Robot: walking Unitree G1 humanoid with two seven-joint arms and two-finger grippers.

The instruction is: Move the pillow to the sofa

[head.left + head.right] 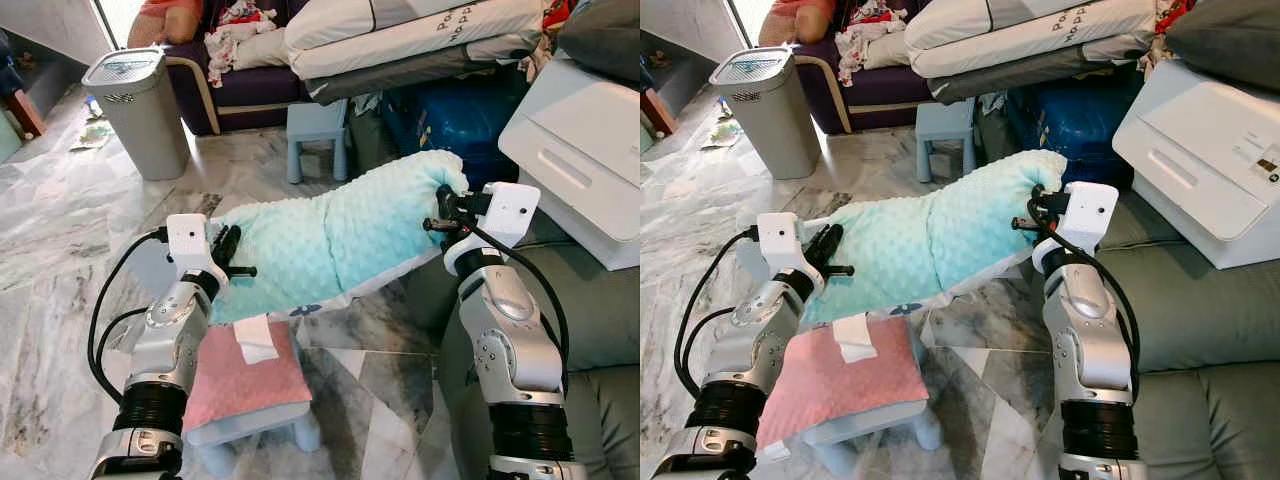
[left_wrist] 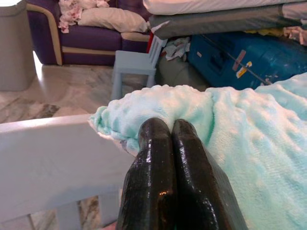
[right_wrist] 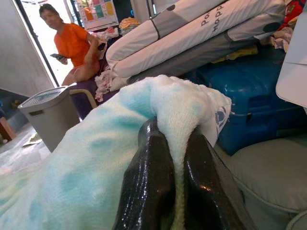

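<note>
Over marble floor [image 1: 60, 250], pillow [image 1: 330, 240] spans both clamped end effectors.

One mint pillow [image 1: 330, 240], two grippers on it, left gripper [image 1: 228, 250] and right gripper [image 1: 447, 212], beyond the pillow one grey bin [image 1: 140, 110], one blue stool [image 1: 318, 125], one blue suitcase [image 1: 455, 115], one person [image 3: 72, 45]

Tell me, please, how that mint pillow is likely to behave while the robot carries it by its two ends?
The pillow is probably soft and floppy: it bunches where the right gripper pinches its corner. It seems light, since small pinches by the right gripper and the left gripper hold it above the pink-covered stool. The bumpy fleece looks grippy, so slipping seems unlikely.
</note>
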